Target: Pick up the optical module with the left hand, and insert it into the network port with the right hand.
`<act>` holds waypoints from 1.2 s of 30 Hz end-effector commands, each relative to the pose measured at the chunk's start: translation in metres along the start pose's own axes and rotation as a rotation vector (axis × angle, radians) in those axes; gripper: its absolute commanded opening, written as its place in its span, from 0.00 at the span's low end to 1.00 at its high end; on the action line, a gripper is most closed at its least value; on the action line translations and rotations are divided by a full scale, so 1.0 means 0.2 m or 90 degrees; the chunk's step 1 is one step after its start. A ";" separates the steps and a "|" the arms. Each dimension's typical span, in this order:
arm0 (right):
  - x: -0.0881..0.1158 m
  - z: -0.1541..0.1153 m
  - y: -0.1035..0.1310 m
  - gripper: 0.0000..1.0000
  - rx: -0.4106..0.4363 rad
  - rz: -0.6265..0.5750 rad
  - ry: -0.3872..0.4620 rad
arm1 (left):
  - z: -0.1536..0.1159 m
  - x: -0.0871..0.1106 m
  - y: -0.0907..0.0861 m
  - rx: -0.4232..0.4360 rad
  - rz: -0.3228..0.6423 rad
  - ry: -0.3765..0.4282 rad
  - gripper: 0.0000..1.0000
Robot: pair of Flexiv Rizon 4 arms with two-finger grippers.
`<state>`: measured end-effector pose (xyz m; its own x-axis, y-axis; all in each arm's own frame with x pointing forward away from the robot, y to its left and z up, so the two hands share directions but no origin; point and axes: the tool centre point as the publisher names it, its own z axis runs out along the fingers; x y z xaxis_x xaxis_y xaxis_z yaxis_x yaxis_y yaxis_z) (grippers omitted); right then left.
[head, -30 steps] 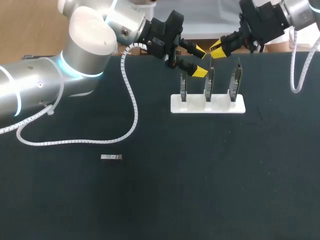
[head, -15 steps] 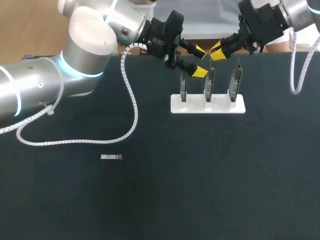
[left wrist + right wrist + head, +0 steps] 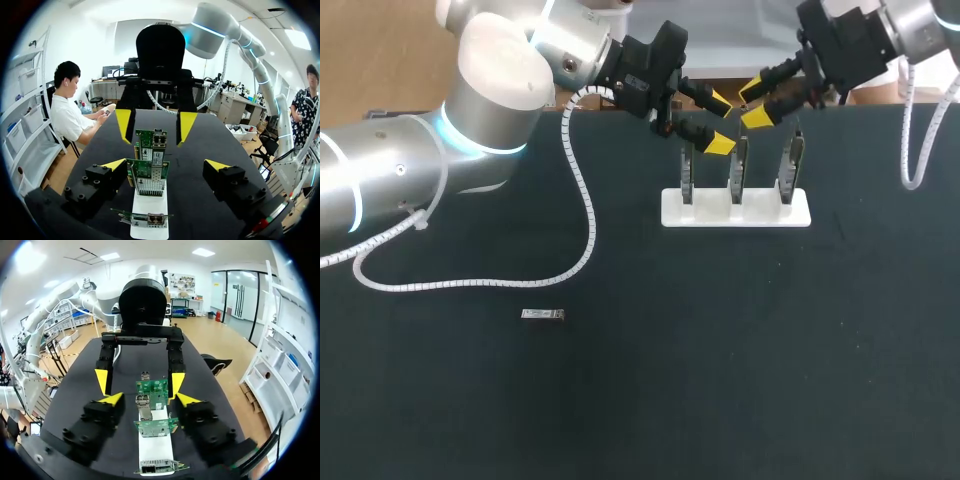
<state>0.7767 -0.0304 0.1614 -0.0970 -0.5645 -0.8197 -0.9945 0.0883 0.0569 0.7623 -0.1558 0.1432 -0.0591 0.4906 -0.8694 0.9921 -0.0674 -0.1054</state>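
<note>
Opened now, my right gripper [image 3: 755, 104] hangs at the far side above the white stand [image 3: 735, 212], its yellow fingers spread; half a second ago they were nearly pressed together. My left gripper [image 3: 719, 122] faces it over the same stand, likewise spread, holding nothing, unchanged in place. The optical module [image 3: 542, 314] sits in the port of a board, between the grippers. I judge that pickup and insertion are done, since the opening lets the module go from the right fingers. Both wrist views show the module. Three upright circuit boards [image 3: 737, 165] sit in the stand, and I cannot tell which one carries the target network port.
</note>
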 end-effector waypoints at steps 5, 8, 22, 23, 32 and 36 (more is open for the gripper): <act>0.00 -0.06 0.01 1.00 0.003 0.011 -0.027 | 0.00 0.00 0.00 -0.001 -0.001 0.002 1.00; 0.00 -0.10 -0.01 1.00 -0.008 0.023 -0.052 | 0.00 0.00 0.00 -0.001 -0.001 0.002 1.00; -0.01 -0.18 0.00 1.00 -0.033 0.010 -0.070 | 0.00 0.00 0.00 -0.001 -0.001 0.002 1.00; -0.01 -0.18 0.00 1.00 -0.028 0.009 -0.071 | 0.00 0.00 0.00 -0.001 -0.001 0.002 1.00; -0.05 -0.17 0.02 0.00 0.019 -0.015 -0.067 | 0.00 0.00 0.00 -0.001 -0.001 0.002 1.00; -0.09 -0.16 0.00 0.00 0.019 -0.026 -0.076 | 0.00 0.00 0.00 -0.001 -0.001 0.002 1.00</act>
<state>0.7809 -0.0488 0.1937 -0.0532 -0.4670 -0.8827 -0.9972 0.0707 0.0227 0.7623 -0.1557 0.1432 -0.0591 0.4906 -0.8694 0.9921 -0.0674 -0.1054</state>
